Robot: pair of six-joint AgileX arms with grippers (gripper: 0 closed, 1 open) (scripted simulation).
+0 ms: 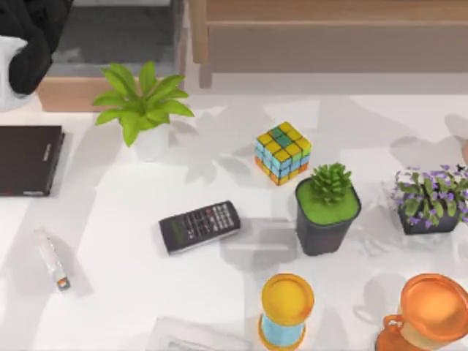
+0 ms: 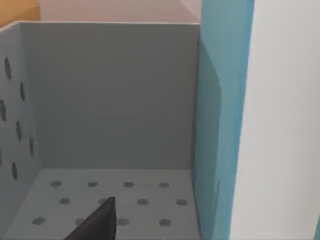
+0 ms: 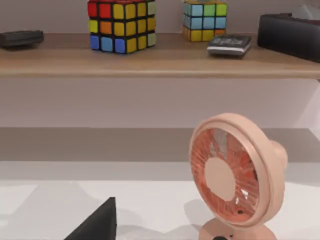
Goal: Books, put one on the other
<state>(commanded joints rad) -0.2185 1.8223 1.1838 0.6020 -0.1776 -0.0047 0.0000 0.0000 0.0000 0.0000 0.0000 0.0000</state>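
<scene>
The black book (image 1: 29,159) lies flat at the table's left edge, partly cut off by the top view's border. My left arm (image 1: 29,44) is a dark mass at the far left corner, behind that book. In the left wrist view a tall teal-blue face (image 2: 220,125) with a pale surface beside it stands close up; it looks like the teal book, on edge against a grey perforated bin (image 2: 110,100). My left gripper (image 2: 100,225) shows as a dark wedge just before it. My right gripper (image 3: 100,225) hovers low, facing a pink fan (image 3: 235,175).
A dark calculator (image 1: 199,225) lies mid-table. Around it are a colour cube (image 1: 283,152), a leafy plant (image 1: 142,106), a black-potted succulent (image 1: 327,208), purple flowers (image 1: 430,201), a yellow-blue hourglass (image 1: 287,311), an orange mug (image 1: 431,314) and a small white stapler (image 1: 53,259).
</scene>
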